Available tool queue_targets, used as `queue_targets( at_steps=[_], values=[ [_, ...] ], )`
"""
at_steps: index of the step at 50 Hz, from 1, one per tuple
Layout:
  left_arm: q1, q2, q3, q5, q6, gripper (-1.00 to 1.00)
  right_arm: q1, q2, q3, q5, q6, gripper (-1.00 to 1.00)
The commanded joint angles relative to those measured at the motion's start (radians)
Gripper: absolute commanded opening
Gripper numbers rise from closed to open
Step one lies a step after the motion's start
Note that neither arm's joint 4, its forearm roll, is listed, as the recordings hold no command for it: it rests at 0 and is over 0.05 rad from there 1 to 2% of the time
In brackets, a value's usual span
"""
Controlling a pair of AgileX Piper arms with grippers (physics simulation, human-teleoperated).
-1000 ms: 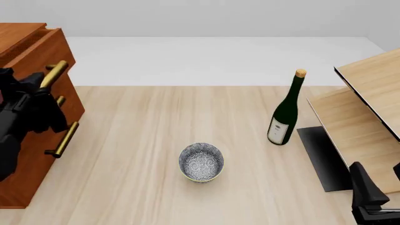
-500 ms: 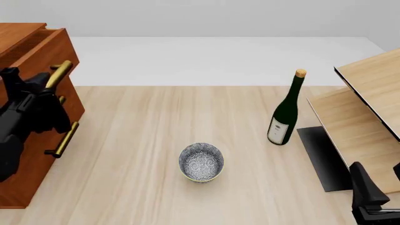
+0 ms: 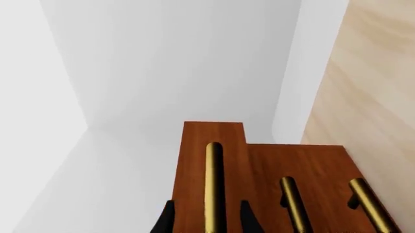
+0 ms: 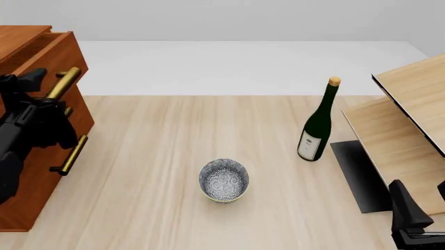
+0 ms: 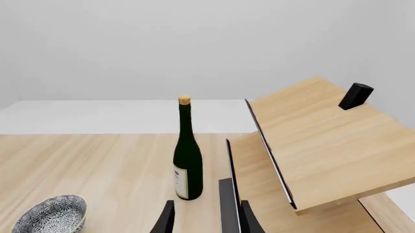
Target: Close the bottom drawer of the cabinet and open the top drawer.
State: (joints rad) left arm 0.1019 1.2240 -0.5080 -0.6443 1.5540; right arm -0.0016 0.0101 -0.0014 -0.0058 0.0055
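Left tool point(image 3: 206, 221) straddles the round brass bar of the top drawer point(image 4: 43, 57), fingers narrowly either side; that reddish-brown wooden box juts out at the cabinet point(image 4: 38, 172) top. Right tool point(image 5: 206, 221) hangs narrowly parted, holding nothing. Patterned bowl point(image 4: 224, 179) sits empty.

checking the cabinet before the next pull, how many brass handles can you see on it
3, all on the cabinet front. The top drawer handle sits between the left gripper jaws. The middle handle is beside it, and the bottom drawer handle is nearest the table.
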Motion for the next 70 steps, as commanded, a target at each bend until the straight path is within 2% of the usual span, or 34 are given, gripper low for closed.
queue_targets(
  at_steps=[1, 45, 70],
  values=[
    [-0.003, -0.003, 0.004, -0.003, 0.000, 1.00, 0.000, -0.001, 0.000, 0.001, 0.000, 1.00],
    [-0.061, -0.040, -0.003, 0.058, -0.055, 1.00, -0.003, -0.003, 0.000, 0.000, 0.003, 1.00],
    [-0.099, -0.119, 0.042, 0.108, -0.078, 1.00, -0.001, -0.003, 0.000, 0.000, 0.004, 1.00]
  ],
)
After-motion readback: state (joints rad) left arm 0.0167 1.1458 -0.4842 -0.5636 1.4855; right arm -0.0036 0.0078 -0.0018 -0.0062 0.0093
